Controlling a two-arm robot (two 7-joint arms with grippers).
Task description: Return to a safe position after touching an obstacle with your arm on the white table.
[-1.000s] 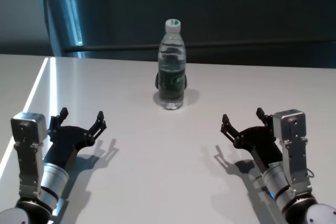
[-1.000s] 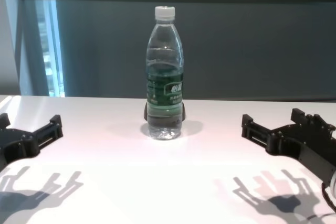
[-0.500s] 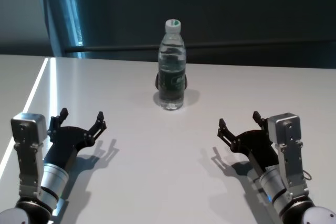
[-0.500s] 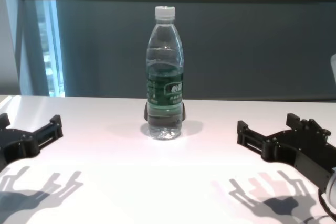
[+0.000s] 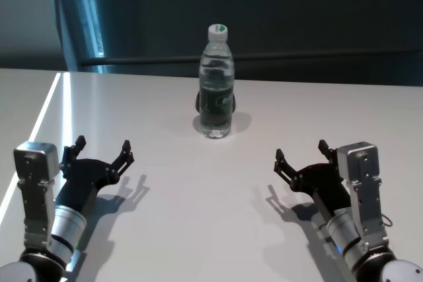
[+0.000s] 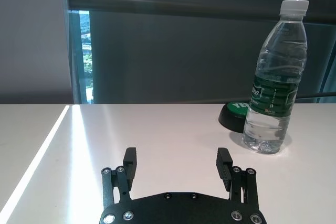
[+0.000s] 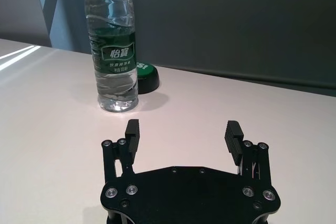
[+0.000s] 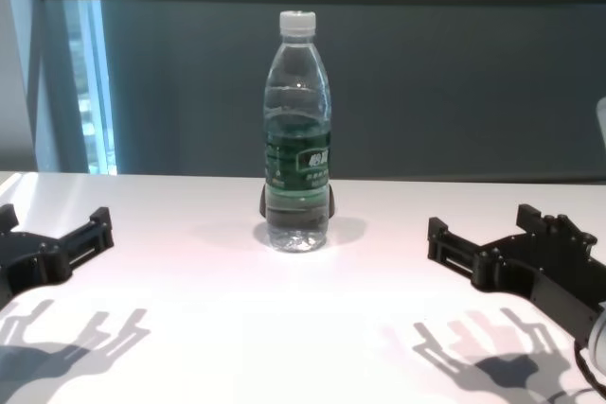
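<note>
resting low at the near part of the white table (image 5: 198, 216), both arms are in view, one at each side. the left gripper (image 5: 102, 152) is at the robot's left, just above the table surface, and its jaws stand wide open with nothing between them; the left wrist view shows the two black fingers (image 6: 129, 161) far apart over bare white table. the right gripper (image 5: 303, 158) is at the robot's right, also low over the table, and its jaws are spread wide too, holding nothing. each gripper throws a dark shadow on the glossy surface under it.

farther away, near the middle of the table and between the lines of the two arms, stands the obstacle (image 5: 216, 82), a clear water bottle. it is upright, with its white cap (image 8: 296, 20) on and a dark green label (image 7: 119, 54) around the middle, and water fills it to about the top of the label. it is well apart from both grippers; neither one touches it.

just behind the bottle lies a low round dark object with a green top (image 7: 146, 76), partly hidden by the bottle in the head view. behind the table there is a dark wall (image 5: 297, 11) and a bright window strip (image 8: 90, 92) at the far left.
</note>
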